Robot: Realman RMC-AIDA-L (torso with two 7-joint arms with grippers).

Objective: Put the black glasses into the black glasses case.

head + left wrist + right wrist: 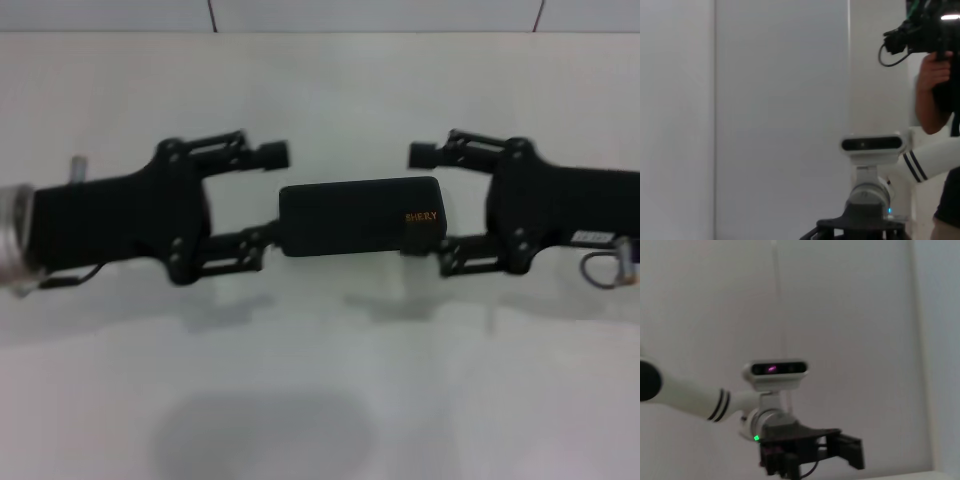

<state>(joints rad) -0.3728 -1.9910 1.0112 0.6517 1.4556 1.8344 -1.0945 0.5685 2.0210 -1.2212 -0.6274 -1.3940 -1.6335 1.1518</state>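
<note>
Your two grippers faced each other across the closed black glasses case (360,216) (orange lettering near its right end), which lay flat at the middle of the white worktop (320,400), well back from the near edge. The left gripper (270,197) stood with jaws spread wide, its near finger raised clear of the case's left end, while the right gripper (430,205) mirrored it at the right end, jaws equally wide. You could not see the black glasses in any view.
</note>
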